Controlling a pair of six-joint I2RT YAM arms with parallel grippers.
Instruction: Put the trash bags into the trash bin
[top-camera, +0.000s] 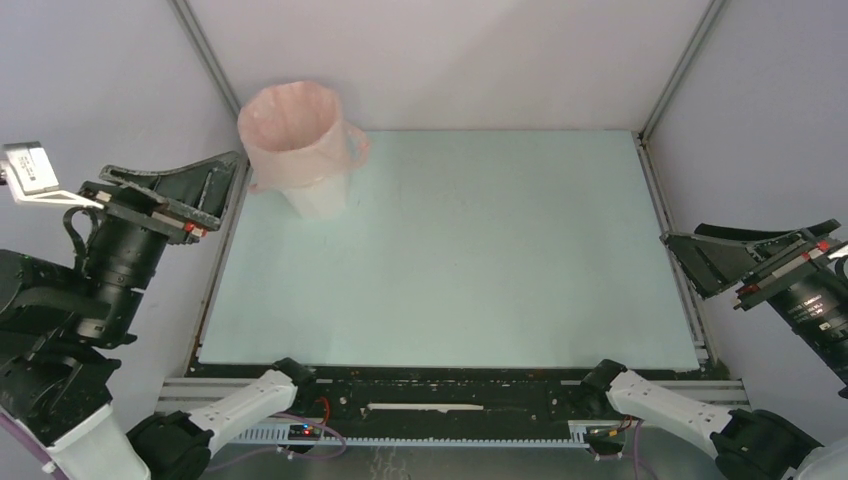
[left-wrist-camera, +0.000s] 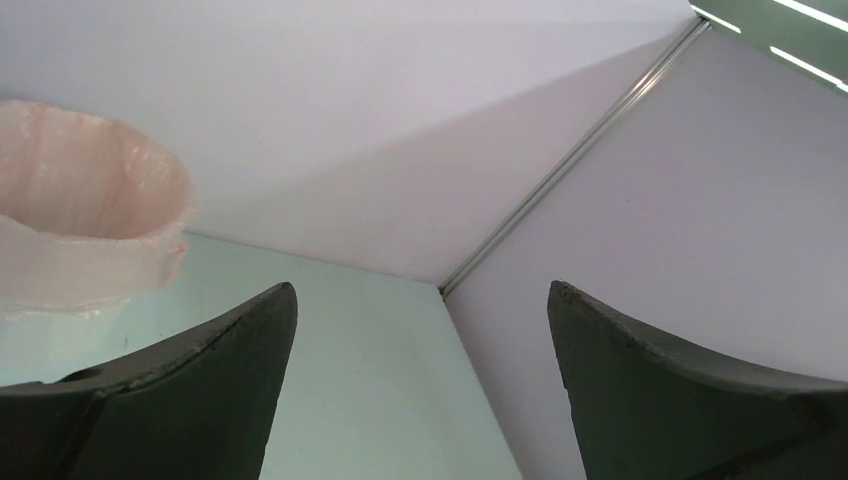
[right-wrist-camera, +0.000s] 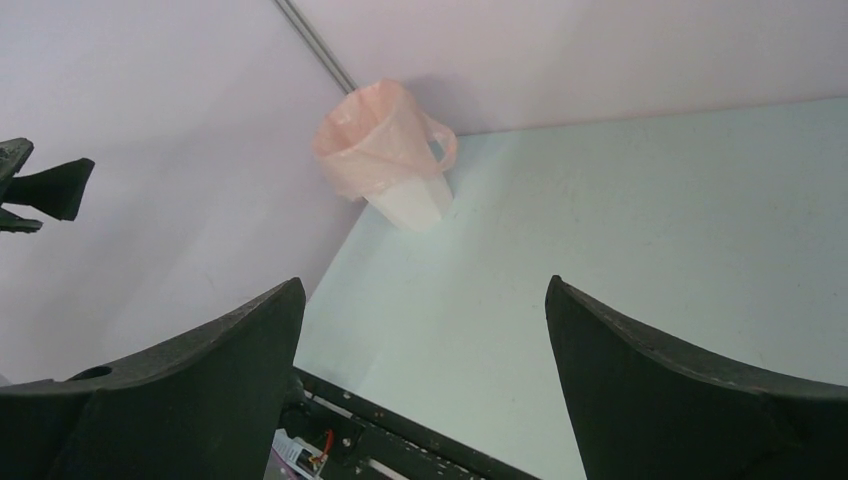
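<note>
Evidently the crinkly pale-pink plastic bag (top-camera: 295, 130) lines the faceted white plastic bin (top-camera: 322, 200) at the worktop's (top-camera: 480, 260) far-left corner, where the nearby left end effector (top-camera: 226, 191), gaping empty like the right end effector (top-camera: 684, 265), could topple it.

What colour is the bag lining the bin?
Pale translucent pink; the trash bag shows best in the top external view.

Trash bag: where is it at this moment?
In the top view the trash bag lines the trash bin, folded over its rim, at the far-left corner of the table.
</note>
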